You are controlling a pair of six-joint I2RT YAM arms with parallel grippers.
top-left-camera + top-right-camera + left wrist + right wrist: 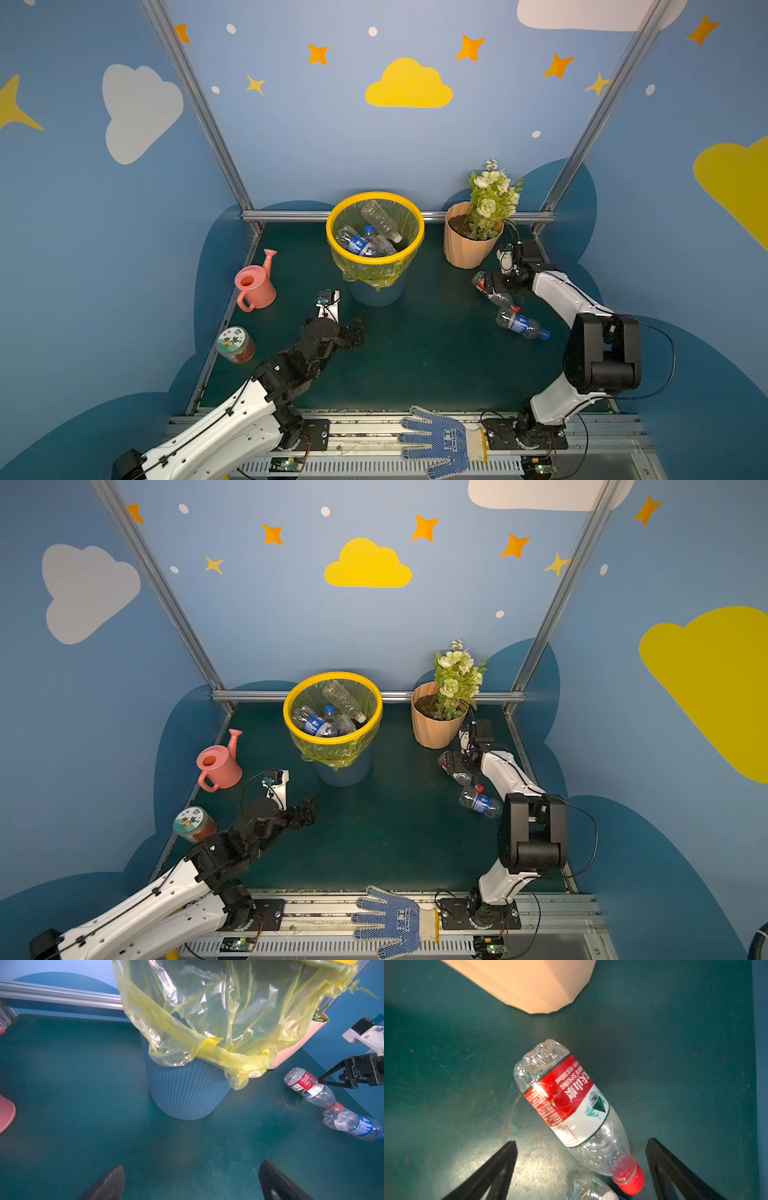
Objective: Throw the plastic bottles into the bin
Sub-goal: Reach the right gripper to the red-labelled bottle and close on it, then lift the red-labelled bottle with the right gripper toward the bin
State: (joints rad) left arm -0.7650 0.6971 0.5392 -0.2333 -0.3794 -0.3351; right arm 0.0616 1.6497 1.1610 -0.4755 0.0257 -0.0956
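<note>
Hovering over the red-label bottle [566, 1101], the right gripper [582, 1141] has its jaws spread either side, no contact. The bottle lies on the mat [446, 1064] near the flowerpot [529, 985], cap just beside the blue-label bottle [521, 325]. The left gripper [191, 1165] is spread, empty, near the bin [329, 232]. Several binned bottles [380, 220] sit inside.

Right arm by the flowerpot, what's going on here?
Bottle cleanup. The yellow-rimmed bin already holds a few plastic bottles. The right gripper is open over a red-labelled bottle lying on the table beside the peach flowerpot, jaws either side of its neck end, not closed on it. A blue-labelled bottle lies right next to that one. The left gripper is open and empty, facing the bin.
</note>
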